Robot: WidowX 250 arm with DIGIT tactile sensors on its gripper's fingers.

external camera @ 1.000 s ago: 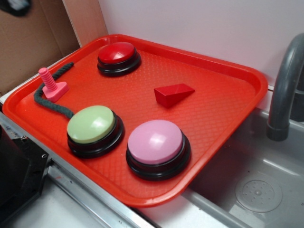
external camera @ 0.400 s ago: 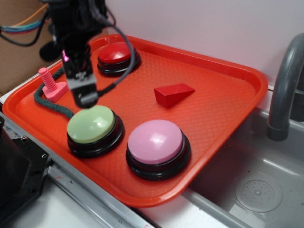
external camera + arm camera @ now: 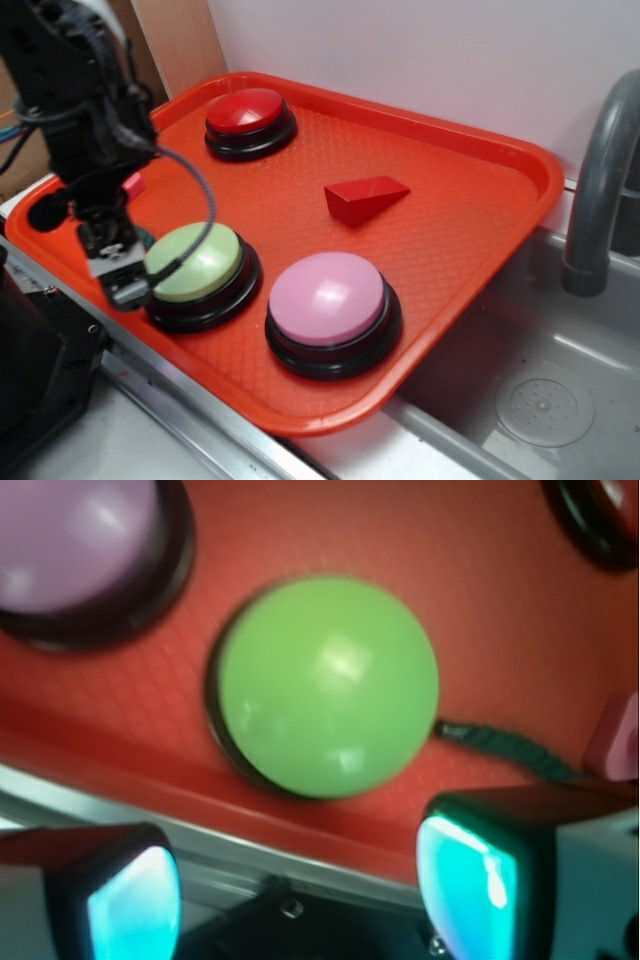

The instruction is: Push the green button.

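A pale wall (image 3: pixel 420 60) closes the upper frame, with brown cardboard (image 3: pixel 175 40) at upper left; below, a red tray (image 3: pixel 470 200) sits on a metal counter (image 3: pixel 200 430) beside a sink (image 3: pixel 540 400) with a grey tap (image 3: pixel 600 190) at right. At far left the gripper (image 3: pixel 118 272) hangs over the tray's near-left rim, just beside the green button (image 3: pixel 195 262); the wrist view shows its fingers (image 3: pixel 465 870) spread wide, gripping nothing. Rightward sits the pink button (image 3: pixel 327 298) near the front edge; the red button (image 3: pixel 245 110) sits upper left; a red wedge (image 3: pixel 365 197) lies mid-tray with bare tray around it. The wrist view shows a dark cord (image 3: pixel 500 745) touching the green button's base.
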